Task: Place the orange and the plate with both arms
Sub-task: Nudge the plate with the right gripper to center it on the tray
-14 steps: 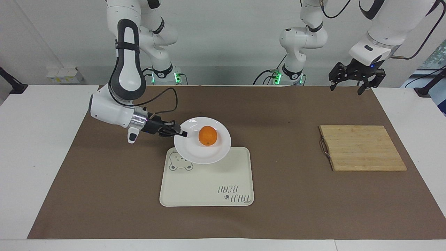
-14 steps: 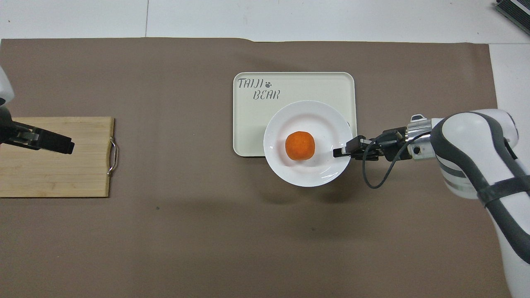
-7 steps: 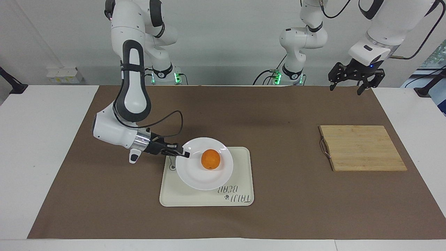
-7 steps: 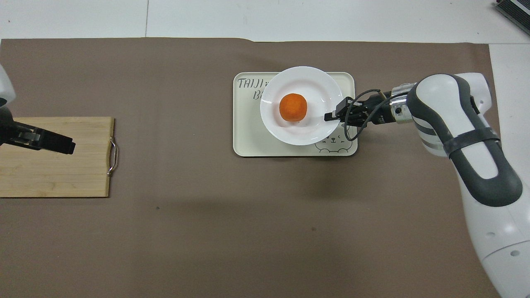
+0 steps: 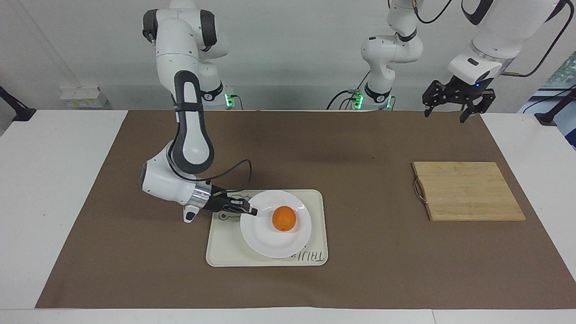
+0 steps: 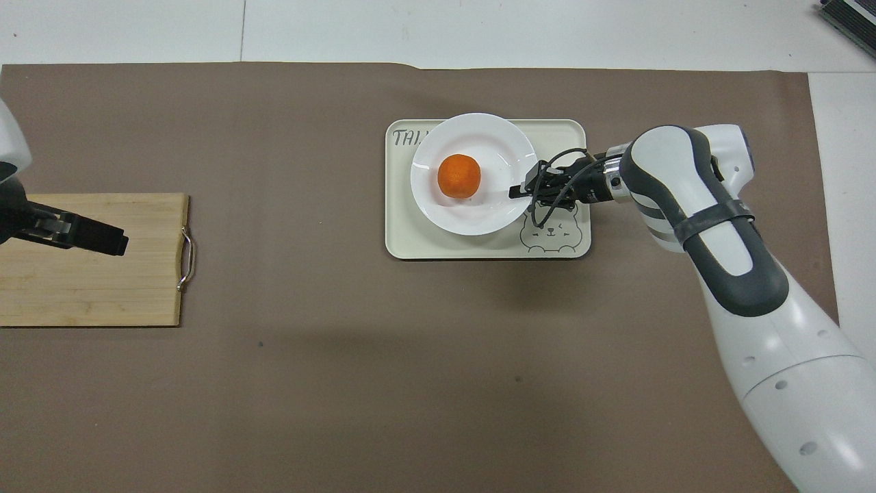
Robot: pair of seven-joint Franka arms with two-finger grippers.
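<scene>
Right end effector [image 5: 251, 211] clamped on rim of plate [image 5: 270, 240], plate over cream tray [image 5: 225, 252], orange [image 5: 284, 218] at plate centre, left end effector [image 5: 453, 102] spread open, raised, waiting near the cutting board [image 5: 468, 191] on bench.

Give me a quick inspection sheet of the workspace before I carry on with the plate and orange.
Surface: white table under a brown mat.
Job's things: orange sits on the plate; plate is over the tray, contact unclear.
Clutter: wooden board toward the left arm's end, nothing on it.
Grippers: right gripper shut on the plate's rim; left gripper open, waiting, raised over the mat's edge.
Cables: black cable loops from the right wrist, off the mat.
Surroundings: white wall; arm bases with green lights.
</scene>
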